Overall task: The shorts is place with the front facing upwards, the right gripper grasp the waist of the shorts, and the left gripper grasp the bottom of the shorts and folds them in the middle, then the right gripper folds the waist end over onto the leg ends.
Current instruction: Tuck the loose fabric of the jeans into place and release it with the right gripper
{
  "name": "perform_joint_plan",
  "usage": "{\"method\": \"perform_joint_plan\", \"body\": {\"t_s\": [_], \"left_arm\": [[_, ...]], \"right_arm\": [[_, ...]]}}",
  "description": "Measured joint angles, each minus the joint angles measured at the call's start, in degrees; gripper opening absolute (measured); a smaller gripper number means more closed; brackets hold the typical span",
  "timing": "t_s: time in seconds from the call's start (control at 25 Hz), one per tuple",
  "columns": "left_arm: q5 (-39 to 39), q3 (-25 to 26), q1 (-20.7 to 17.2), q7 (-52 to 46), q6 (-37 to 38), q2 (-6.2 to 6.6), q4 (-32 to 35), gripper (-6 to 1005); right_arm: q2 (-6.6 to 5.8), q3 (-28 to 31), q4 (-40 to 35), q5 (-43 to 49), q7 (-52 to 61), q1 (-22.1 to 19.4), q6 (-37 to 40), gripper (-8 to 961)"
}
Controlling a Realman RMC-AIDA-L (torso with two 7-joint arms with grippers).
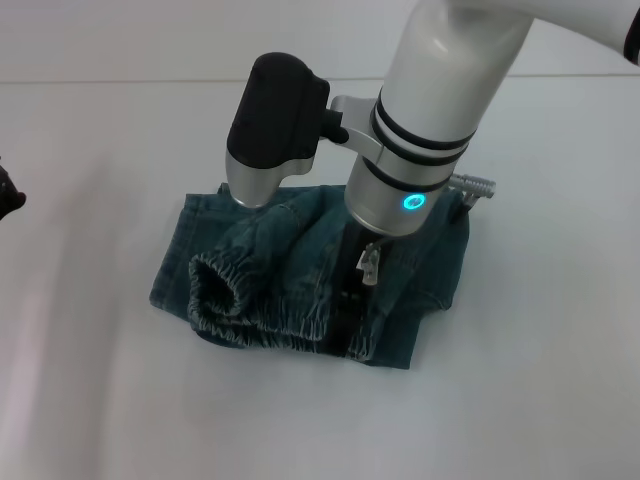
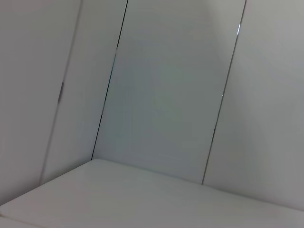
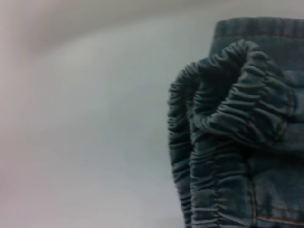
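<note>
The right gripper (image 1: 350, 305) is above the shorts (image 1: 300, 275), its black fingers (image 1: 347, 318) over the denim just beside the gathered waistband (image 1: 262, 318). The fingers are open near the waistband, though the white arm (image 1: 430, 110) above hides much of them. A ring on that arm glows blue-green (image 1: 412, 202), and a black wrist housing (image 1: 275, 115) juts out over the far part of the shorts.

The shorts lie bunched in a compact heap on the white table (image 1: 540, 380), with the waistband turned up and curled open on the near side. The right wrist view shows that ruffled waistband (image 3: 223, 133) close up, doubled over itself, with a flat hem edge (image 3: 259, 28) beyond it and the table (image 3: 85, 133) beside it.

The left gripper (image 1: 6, 192) sits well apart from the shorts, barely in view at the table's left edge; whether it is open cannot be told. Its wrist view shows only wall panels (image 2: 166, 90) and a pale ledge (image 2: 118, 199).
</note>
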State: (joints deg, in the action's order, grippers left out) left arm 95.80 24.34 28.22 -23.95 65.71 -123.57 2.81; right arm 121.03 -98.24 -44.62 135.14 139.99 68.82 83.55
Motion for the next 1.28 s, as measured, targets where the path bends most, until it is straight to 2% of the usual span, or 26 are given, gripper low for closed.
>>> {"method": "perform_joint_plan", "body": {"t_s": [0.32, 0.84, 1.28], "left_arm": [[0.0, 0.2, -0.01, 0.49, -0.38, -0.06, 0.0, 13], [-0.01, 0.18, -0.28, 0.48, -0.42, -0.18, 0.0, 12], [-0.01, 0.18, -0.53, 0.6, -1.43, -0.19, 0.0, 13]], "right_arm": [[0.12, -3.41, 2.65, -2.66, 0.94, 0.05, -1.88, 926], [0.13, -5.38, 3.58, -1.87, 2.6, 0.13, -7.06, 924], [0.19, -5.9, 3.12, 0.16, 3.28, 0.45, -8.1, 809]]}}
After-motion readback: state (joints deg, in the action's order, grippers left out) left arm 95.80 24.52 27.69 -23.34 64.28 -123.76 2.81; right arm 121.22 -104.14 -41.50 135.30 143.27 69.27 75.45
